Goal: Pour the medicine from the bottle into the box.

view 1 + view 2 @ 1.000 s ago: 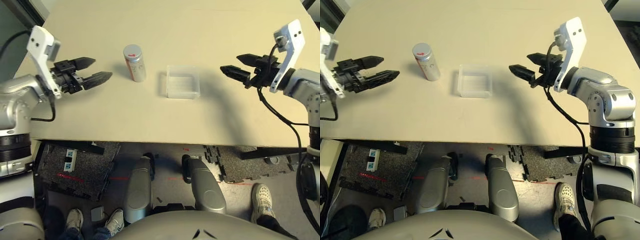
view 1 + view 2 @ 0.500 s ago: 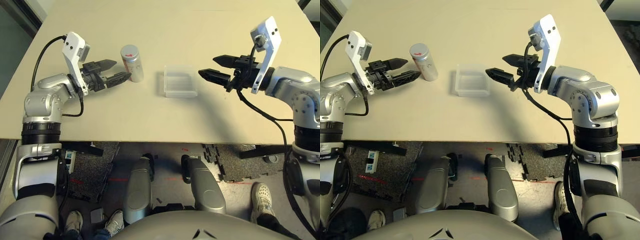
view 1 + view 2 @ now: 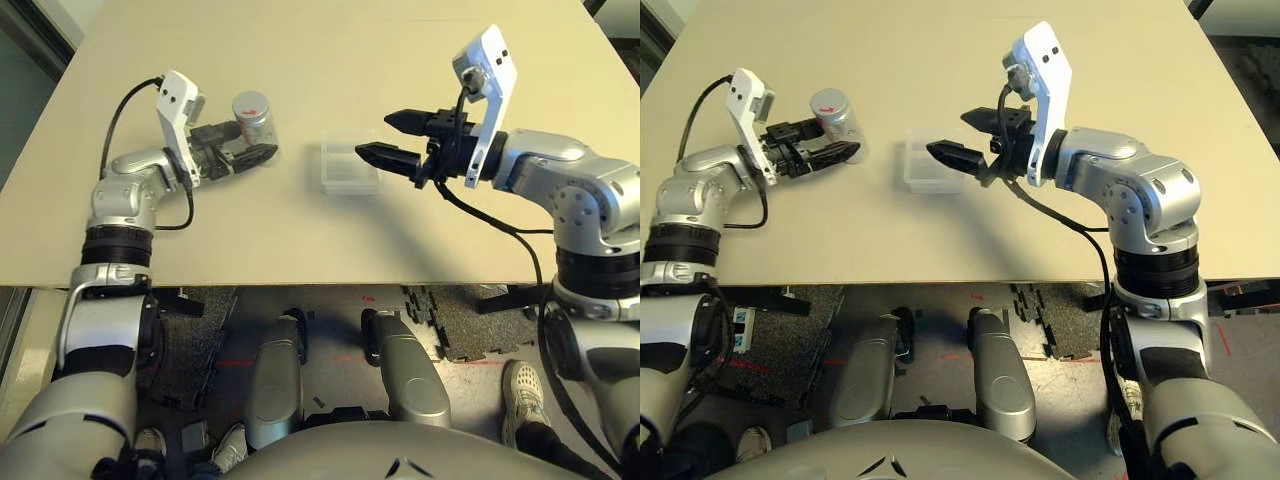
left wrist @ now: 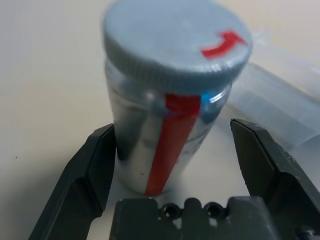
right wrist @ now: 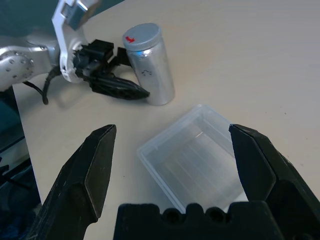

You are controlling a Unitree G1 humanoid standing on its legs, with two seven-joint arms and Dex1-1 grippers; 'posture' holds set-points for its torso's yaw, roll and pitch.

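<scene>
The silver-grey bottle (image 3: pixel 256 115) stands upright and capped at the table's left, a red stripe down its side (image 4: pixel 167 145). My left gripper (image 3: pixel 256 142) is open with a finger on each side of the bottle; in the left wrist view one finger (image 4: pixel 97 165) lies close against its wall and the other (image 4: pixel 260 160) stands apart. The clear box (image 3: pixel 347 164) lies just right of the bottle. My right gripper (image 3: pixel 377 136) hovers open at the box's right edge, facing the box (image 5: pixel 192 160) and the bottle (image 5: pixel 150 65).
The beige table (image 3: pixel 330 240) runs wide behind and in front of both objects, its front edge (image 3: pixel 300 285) near my body. Below it are dark floor mats and a person's shoe (image 3: pixel 525 392).
Both arms have swung inward. My left gripper has moved right until its fingers straddle the bottle. My right gripper has moved left to the box. Both stayed open.
</scene>
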